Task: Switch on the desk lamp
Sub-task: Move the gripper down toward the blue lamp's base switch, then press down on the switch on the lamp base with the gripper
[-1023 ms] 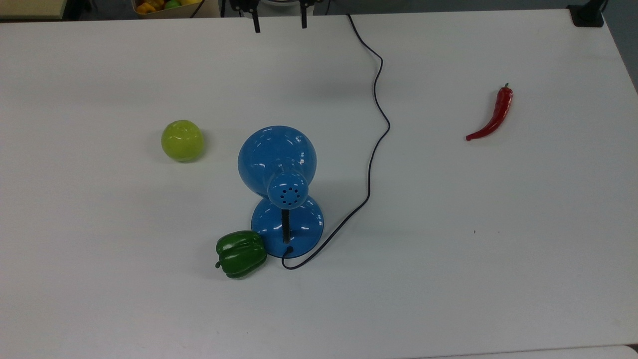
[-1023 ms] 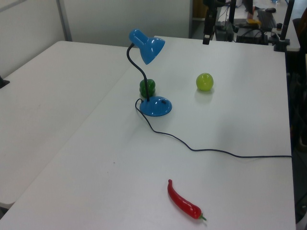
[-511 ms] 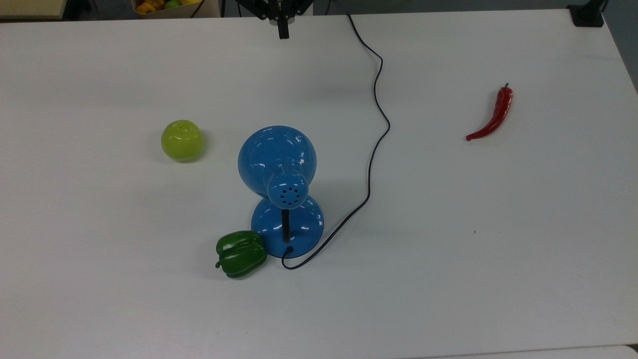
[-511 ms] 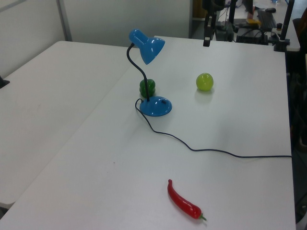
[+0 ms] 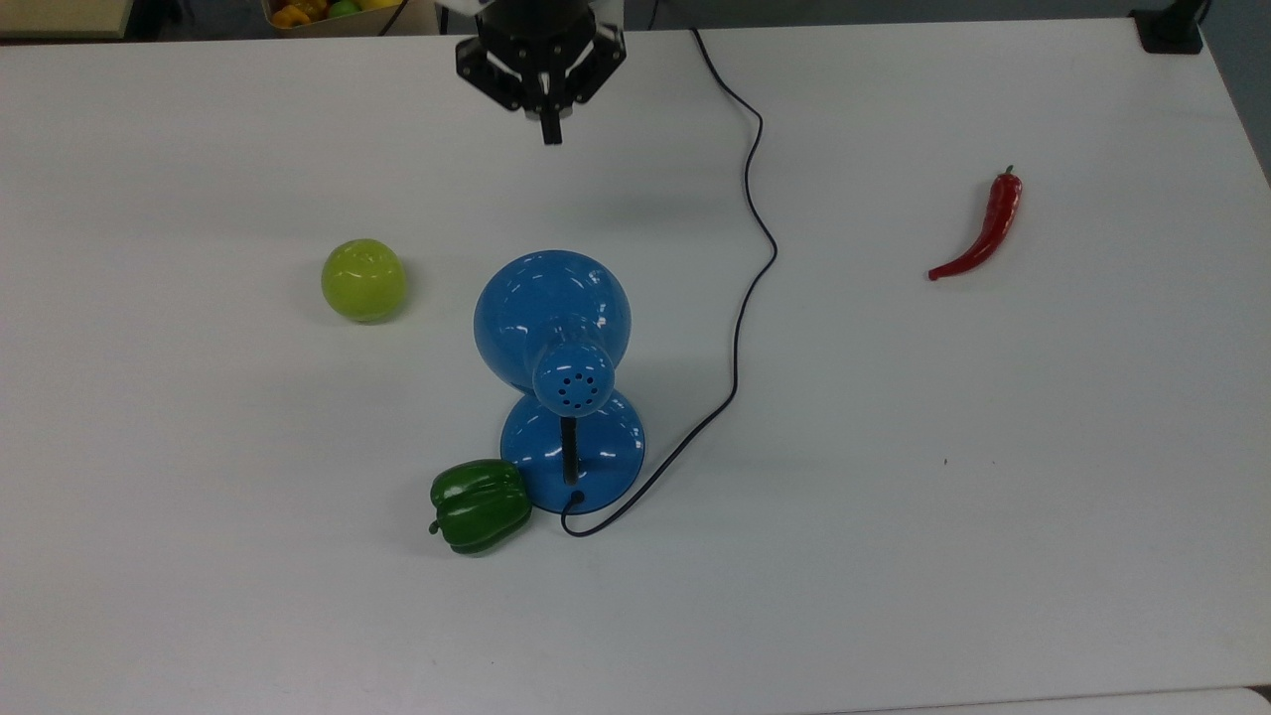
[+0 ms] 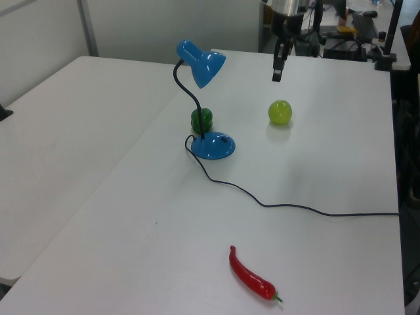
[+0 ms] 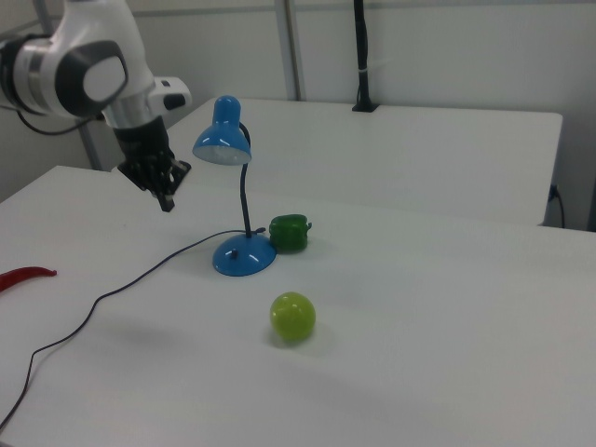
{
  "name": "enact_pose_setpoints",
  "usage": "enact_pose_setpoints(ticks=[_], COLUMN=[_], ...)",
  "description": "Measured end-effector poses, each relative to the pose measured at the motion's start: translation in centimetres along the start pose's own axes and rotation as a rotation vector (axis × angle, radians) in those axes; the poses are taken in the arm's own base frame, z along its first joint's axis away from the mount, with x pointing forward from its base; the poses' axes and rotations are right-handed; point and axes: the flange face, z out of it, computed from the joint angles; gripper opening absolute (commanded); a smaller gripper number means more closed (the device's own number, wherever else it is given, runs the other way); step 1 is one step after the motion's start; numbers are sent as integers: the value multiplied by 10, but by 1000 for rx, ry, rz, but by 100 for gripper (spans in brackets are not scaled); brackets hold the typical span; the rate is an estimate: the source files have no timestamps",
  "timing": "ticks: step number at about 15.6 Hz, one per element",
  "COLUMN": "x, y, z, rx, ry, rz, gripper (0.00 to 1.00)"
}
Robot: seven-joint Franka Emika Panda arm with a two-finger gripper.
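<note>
The desk lamp stands mid-table, glossy blue, its dome shade over a round blue base on a curved black neck. The left view shows the shade tilted above the base; in the right view the shade faces down. Its thin black cord runs to the far table edge. My gripper hangs shut with nothing in it, in the air beyond the shade, well apart from the lamp. The same gripper sits right of the shade in the left view, and the gripper left of it in the right view.
A green bell pepper touches the lamp base on the top view's left. A yellow-green apple lies left of the shade. A red chili lies far right. The cord loops across the white table right of the lamp.
The gripper's fingers went from spread apart to shut, and the gripper has come lower. The lamp and the other objects have not moved.
</note>
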Motion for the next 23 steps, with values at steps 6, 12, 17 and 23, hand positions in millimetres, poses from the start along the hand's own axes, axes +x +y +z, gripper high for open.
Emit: enact_pose_setpoints(ticks=[6,12,17,23], x=[9,30,46,57], y=[5,8,10,11], z=[46,86,120,158], rx=[-8,-20,-31,-43], ry=[52,142,220,317], rz=[6,7,8,6], gripper=[0,0,0,0])
